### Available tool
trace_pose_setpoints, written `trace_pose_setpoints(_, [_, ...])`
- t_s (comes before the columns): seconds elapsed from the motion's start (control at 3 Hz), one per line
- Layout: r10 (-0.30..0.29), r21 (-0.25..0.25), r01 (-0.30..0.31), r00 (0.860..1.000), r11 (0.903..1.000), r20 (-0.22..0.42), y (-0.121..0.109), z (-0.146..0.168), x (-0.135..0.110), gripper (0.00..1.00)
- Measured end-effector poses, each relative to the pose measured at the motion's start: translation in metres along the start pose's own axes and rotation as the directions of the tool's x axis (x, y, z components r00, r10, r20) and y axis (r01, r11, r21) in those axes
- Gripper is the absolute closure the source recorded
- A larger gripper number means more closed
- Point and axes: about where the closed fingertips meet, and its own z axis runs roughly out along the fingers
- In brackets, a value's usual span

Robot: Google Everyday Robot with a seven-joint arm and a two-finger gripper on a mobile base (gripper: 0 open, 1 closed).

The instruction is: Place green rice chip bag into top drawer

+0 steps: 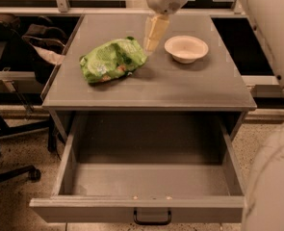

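Observation:
The green rice chip bag (111,59) lies crumpled on the grey cabinet top, left of centre. My gripper (150,46) hangs from above, pointing down, well above the top at the bag's right end, between the bag and the cream bowl (186,48). It holds nothing. The top drawer (136,209) is pulled fully open below the cabinet top and its inside is empty. Its small dark handle (152,218) sits at the centre of the front.
The cabinet top (180,88) is a flat grey surface. My arm's white casing (271,28) fills the right edge of the view. Black office chairs (6,37) and a chair base with castors (16,170) stand to the left.

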Motion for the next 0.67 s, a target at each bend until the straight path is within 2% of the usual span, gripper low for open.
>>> trace_pose_setpoints(0.33, [-0.001, -0.004, 0.001, 0.999, 1.0, 0.037, -0.004, 0.012, 0.003, 0.0])
trace_pose_setpoints(0.67, [-0.002, -0.046, 0.006, 0.996, 0.9989, 0.089, -0.005, 0.04, 0.001, 0.0])
